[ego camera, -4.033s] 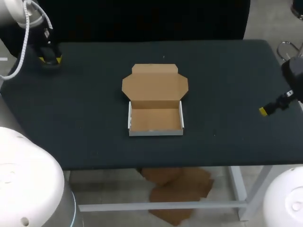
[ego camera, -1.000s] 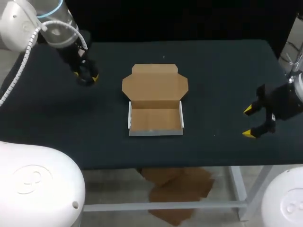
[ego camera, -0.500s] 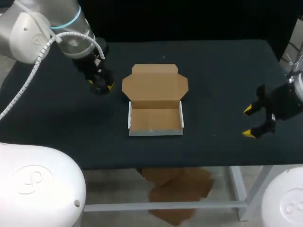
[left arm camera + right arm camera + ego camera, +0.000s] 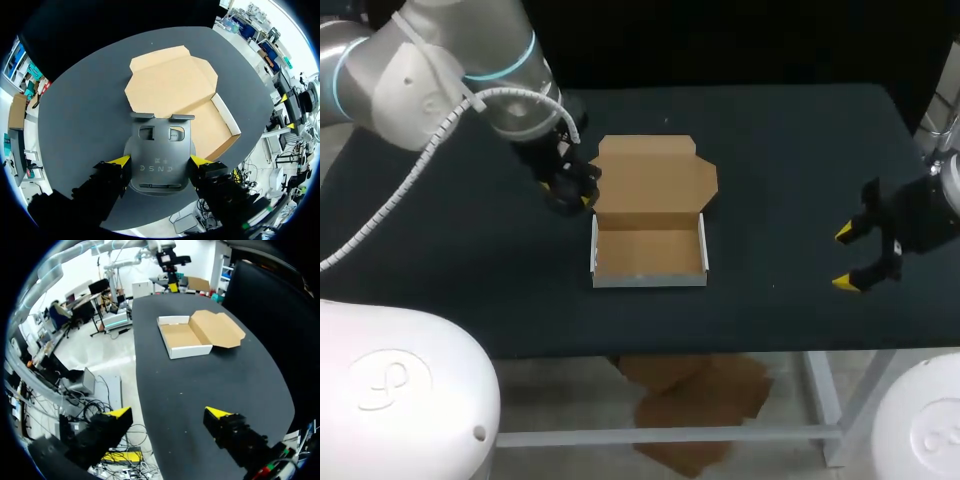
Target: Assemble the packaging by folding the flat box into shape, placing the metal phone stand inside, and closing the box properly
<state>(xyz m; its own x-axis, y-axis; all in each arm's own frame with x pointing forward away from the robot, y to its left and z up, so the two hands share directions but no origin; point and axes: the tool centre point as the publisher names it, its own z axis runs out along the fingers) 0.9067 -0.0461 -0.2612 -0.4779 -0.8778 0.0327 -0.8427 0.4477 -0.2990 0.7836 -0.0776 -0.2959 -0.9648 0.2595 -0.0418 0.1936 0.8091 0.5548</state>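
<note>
The folded brown box stands open at the table's middle, its white-edged tray empty and its lid lying flat behind it. My left gripper hovers just left of the lid, shut on the grey metal phone stand. In the left wrist view the stand sits between the yellow fingertips, with the box and its lid ahead of it. My right gripper is open and empty near the table's right edge, far from the box.
The dark table top has bare room on both sides of the box. Its front edge runs a short way in front of the tray.
My left arm has swung right from the back left of the table to the lid's left edge, carrying the stand. The right gripper has come lower and turned, and the box has stayed put.
</note>
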